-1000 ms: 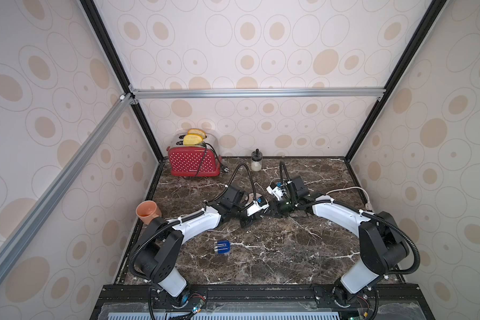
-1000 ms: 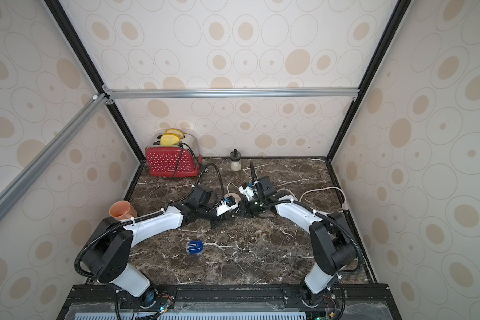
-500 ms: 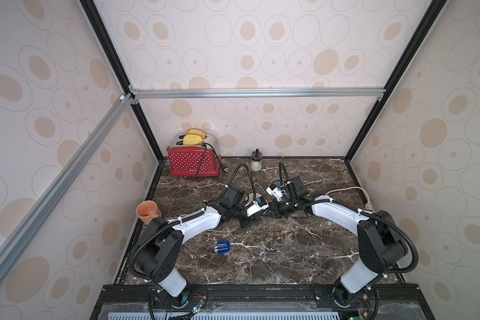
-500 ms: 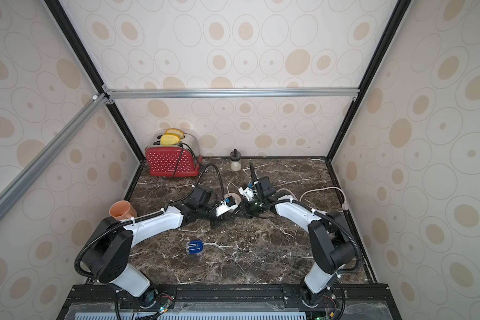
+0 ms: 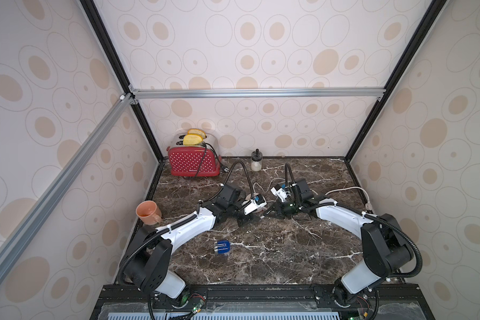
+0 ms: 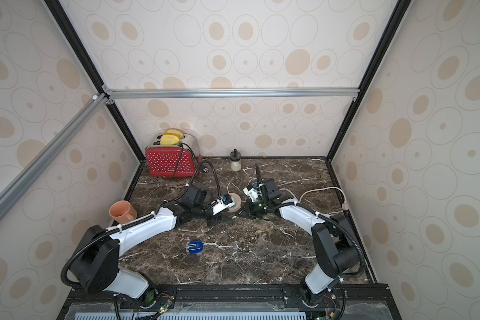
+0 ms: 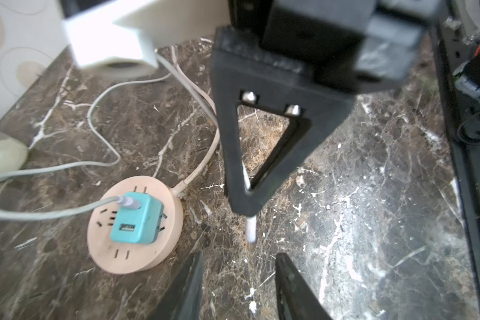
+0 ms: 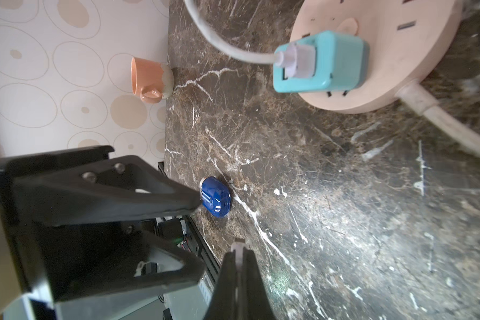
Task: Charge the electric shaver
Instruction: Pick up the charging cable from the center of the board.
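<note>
A glossy peach cup and a red, white-dotted toaster, its lettering too small to read, stand on the veined brown marble top. The shaver, a rounded glossy blue block with thin white lines, lies flat near the front, apart from both arms. The left gripper has its black fingers spread. A teal cube adapter sits in the round pink hub. The right gripper pinches a white plug.
</note>
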You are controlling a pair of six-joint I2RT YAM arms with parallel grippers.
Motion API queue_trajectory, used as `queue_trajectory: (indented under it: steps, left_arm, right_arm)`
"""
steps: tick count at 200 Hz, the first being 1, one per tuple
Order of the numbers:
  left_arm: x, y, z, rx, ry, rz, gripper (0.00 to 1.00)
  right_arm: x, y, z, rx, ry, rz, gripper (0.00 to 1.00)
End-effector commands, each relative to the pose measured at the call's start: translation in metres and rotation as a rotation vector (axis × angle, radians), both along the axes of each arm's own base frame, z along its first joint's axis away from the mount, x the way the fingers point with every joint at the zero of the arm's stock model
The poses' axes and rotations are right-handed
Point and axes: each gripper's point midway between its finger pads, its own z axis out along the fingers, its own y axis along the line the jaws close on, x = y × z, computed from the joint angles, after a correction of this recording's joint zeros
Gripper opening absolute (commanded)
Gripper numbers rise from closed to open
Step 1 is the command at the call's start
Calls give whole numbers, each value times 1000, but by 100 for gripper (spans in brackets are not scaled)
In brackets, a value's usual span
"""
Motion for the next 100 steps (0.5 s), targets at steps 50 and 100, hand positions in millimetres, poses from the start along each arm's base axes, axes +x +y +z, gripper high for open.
queue_trajectory:
  steps: [50,100]
  left_arm:
    - [-40,92,-3,284,0,60,76]
    - [-78,127,-40,508,161,-19,85]
  right_arm:
    - [-6,-3,24,180,-50,28,0]
    - [-14,-5,17,211,-43,53,0]
